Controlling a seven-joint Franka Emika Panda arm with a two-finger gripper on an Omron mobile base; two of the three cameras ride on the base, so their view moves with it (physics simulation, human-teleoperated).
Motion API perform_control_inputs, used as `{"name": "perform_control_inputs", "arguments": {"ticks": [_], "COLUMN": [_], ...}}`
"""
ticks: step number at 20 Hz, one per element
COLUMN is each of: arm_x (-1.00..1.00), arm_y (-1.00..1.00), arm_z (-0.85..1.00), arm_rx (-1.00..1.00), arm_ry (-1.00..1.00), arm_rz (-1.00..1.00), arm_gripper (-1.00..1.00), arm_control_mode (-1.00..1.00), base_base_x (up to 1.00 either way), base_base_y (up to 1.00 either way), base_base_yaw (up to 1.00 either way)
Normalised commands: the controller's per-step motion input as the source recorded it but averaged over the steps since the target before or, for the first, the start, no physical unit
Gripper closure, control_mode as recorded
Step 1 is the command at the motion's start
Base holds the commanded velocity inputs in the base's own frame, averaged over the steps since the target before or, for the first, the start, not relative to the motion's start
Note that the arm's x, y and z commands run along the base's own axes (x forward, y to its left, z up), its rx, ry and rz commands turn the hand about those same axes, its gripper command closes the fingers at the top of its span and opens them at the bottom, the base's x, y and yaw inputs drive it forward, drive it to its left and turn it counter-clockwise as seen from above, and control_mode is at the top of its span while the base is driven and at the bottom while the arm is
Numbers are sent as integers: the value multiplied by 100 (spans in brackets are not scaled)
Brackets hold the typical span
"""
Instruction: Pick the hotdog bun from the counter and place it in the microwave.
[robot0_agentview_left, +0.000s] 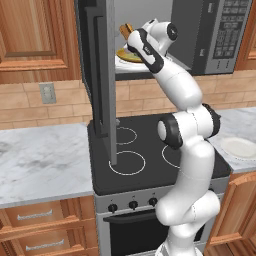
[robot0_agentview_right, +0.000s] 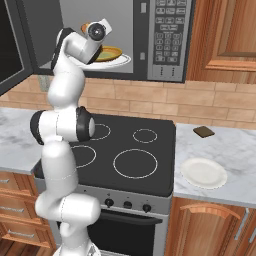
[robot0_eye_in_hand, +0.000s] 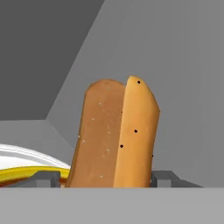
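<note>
Below me a black stovetop (robot0_agentview_right: 125, 150) with white burner rings, dark knobs (robot0_agentview_right: 127, 205) along its front and a dark oven door (robot0_agentview_right: 125, 232) under them. Right of it a round white plate (robot0_agentview_right: 203, 173), a small flat dark-brown block (robot0_agentview_right: 204, 131) near it (toward the wall). Brick backsplash (robot0_agentview_right: 210, 105), a wall outlet (robot0_agentview_left: 47, 93), wooden cabinets (robot0_agentview_left: 32, 35).

Tan-brown hotdog bun (robot0_eye_in_hand: 114, 140) with perhaps dark specks, yellow plate (robot0_agentview_right: 111, 53), grey-veined white counter (robot0_agentview_left: 40, 162)
</note>
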Motion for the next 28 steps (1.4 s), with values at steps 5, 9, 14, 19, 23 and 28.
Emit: {"name": "perform_control_inputs", "arguments": {"ticks": [5, 9, 14, 19, 23, 28], "arm_x": [23, 8, 0, 0, 0, -2], "arm_y": [0, 0, 0, -1, -8, -15], "arm_z": [-11, -28, -21, -2, 0, 0], "arm_rx": [0, 0, 0, 0, 0, 0], "arm_ry": [0, 0, 0, 0, 0, 0], "arm_rz": [0, 0, -1, -2, -2, -2], "arm_gripper": [100, 100, -100, -100, -100, -100], "arm_control_mode": [-100, -100, -100, -100, -100, -100], "base_base_x": [0, 0, 0, 0, 0, 0], "base_base_y": [0, 0, 0, 0, 0, 0], "base_base_yaw": [0, 0, 0, 0, 0, 0]}}
